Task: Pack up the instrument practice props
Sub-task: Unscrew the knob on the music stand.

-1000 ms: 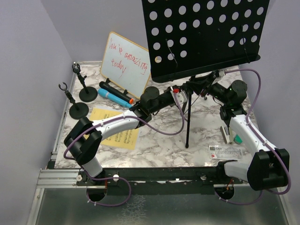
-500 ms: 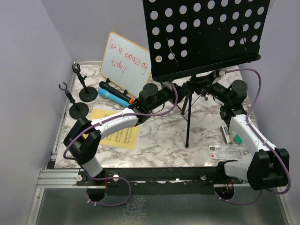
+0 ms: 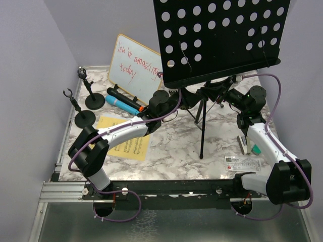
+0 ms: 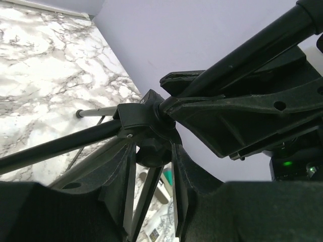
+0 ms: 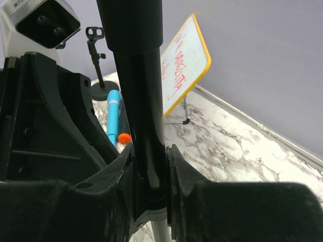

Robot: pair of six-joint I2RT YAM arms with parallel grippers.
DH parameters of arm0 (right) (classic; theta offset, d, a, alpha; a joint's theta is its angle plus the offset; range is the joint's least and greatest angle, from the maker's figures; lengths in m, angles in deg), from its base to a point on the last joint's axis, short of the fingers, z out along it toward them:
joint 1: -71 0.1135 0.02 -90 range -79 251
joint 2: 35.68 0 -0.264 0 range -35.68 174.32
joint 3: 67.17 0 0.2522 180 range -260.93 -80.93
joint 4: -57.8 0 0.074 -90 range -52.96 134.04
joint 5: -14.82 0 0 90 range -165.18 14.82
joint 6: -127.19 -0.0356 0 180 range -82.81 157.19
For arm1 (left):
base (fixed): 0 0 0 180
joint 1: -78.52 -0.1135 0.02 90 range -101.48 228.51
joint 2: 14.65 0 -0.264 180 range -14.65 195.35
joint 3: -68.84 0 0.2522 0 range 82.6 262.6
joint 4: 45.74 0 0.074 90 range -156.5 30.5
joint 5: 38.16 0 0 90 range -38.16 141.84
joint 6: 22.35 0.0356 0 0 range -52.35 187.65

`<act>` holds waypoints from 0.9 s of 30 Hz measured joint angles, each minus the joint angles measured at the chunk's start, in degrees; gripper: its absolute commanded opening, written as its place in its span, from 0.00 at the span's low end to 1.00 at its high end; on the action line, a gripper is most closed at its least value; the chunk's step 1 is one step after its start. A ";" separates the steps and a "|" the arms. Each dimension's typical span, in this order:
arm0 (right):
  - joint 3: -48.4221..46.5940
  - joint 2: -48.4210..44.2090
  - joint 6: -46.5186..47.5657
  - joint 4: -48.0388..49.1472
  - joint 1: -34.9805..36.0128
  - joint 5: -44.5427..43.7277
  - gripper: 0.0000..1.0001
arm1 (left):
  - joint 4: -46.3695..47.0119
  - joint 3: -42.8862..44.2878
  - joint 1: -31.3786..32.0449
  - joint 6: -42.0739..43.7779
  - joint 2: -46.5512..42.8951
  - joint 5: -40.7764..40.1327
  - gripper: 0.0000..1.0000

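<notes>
The stand (image 3: 222, 40) has its pole (image 5: 136, 75) upright between both arms; right hand (image 5: 150, 171) clamps the pole, left hand (image 4: 153, 166) pinches the hub knob (image 4: 150, 151).

A wood-framed whiteboard (image 3: 135, 68) leans at the back; a stapler (image 3: 246, 145), apparently, lies near a clear ruler (image 3: 243, 162).

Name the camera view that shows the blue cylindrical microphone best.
Top external: the blue cylindrical microphone lies in full sight on the table, beside the black microphone. Right wrist shows only part of it, the rest hidden. Left wrist shows none of it.
</notes>
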 measured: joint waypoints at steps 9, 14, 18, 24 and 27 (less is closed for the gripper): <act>-0.09 0.07 -0.15 -0.02 0.24 1.14 0.01 | 5.25 -6.73 0.44 22.23 -6.36 -0.46 0.66; -0.11 0.09 -0.13 -0.04 0.24 1.22 0.01 | 11.76 -11.61 2.56 42.91 -7.58 1.20 0.66; -0.13 0.09 -0.11 -0.07 0.24 1.25 0.01 | 14.73 -13.40 3.69 57.05 -7.23 3.56 0.66; -0.13 0.09 -0.09 -0.09 0.24 1.27 0.01 | 17.73 -13.16 4.35 74.03 -5.62 5.64 0.61; -0.13 0.07 -0.02 -0.11 0.24 1.29 0.01 | 18.10 -12.70 4.35 79.91 -4.39 5.97 0.59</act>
